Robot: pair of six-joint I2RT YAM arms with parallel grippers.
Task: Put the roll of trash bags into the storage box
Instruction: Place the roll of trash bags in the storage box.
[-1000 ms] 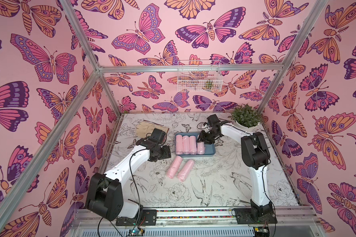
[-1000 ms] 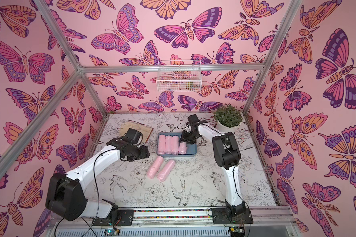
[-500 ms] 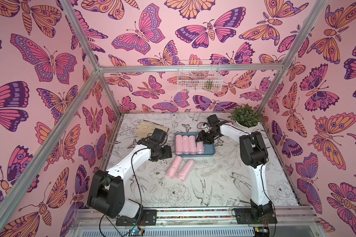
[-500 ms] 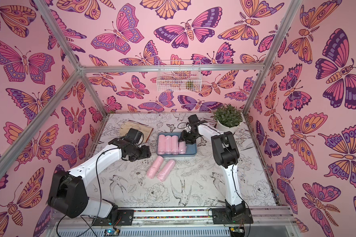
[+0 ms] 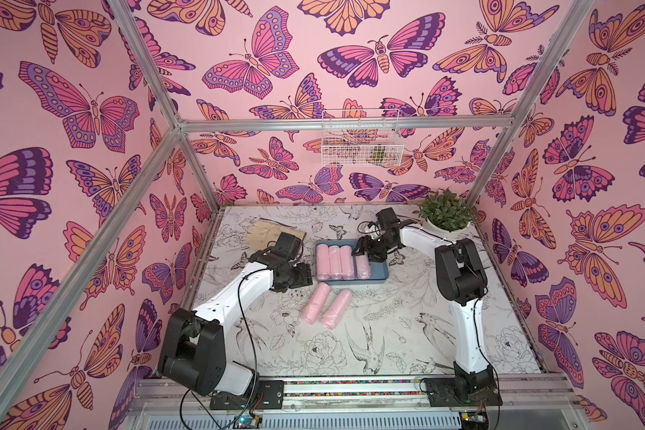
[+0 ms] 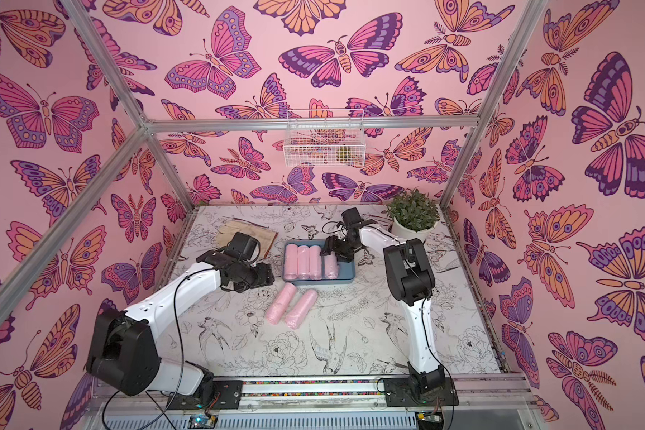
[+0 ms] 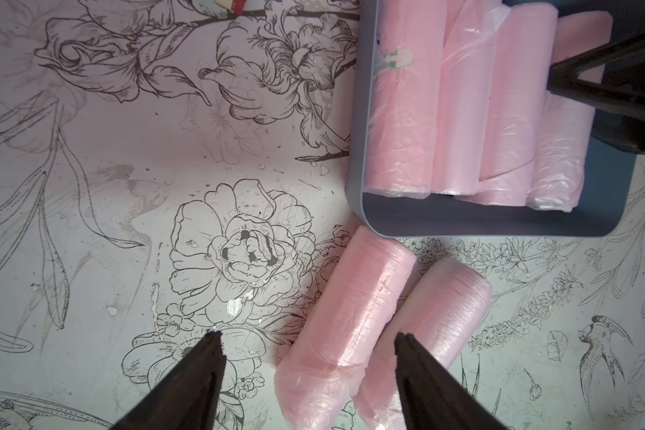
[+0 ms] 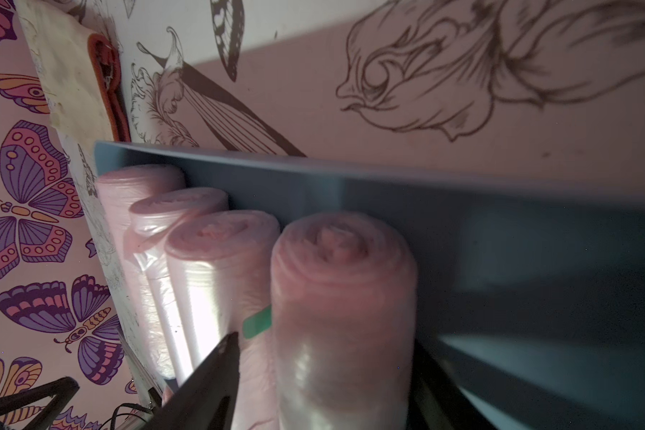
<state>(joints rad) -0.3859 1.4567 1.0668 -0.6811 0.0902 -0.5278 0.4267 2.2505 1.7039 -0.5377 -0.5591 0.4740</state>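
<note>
Right jaws: the right gripper (image 8: 328,346) has its fingers parted, one on each side of the fourth roll (image 8: 343,298). The near finger stands clear of the wrap. In this dim view I cannot tell whether the far finger touches.
Right load: none lifted; the fourth roll lies on the floor of the storage box (image 8: 313,186), so the spread looks like a release.
Left jaws: the left gripper (image 7: 308,338) is wide apart and empty, hanging over the end of the nearer loose roll (image 7: 350,309).
Why that pose: the gap is wider than the roll and roughly in line with it, which suits a straight drop and pinch.
Box contents: three rolls (image 5: 335,260) packed side by side against one end, with the fourth just beside them. Lying parallel, they leave bare floor at the other end.
Left to move: the nearer loose roll and its neighbour (image 7: 436,316) lie touching on the table (image 5: 388,327), just beside the box rim.
Task progress: by my count four rolls are in and two are out.
Risk: because the loose pair touch, a finger coming down between them may nudge the neighbour.
Surroundings: a potted plant (image 5: 444,210) and a folded cloth (image 5: 265,234) sit well apart from the work.
</note>
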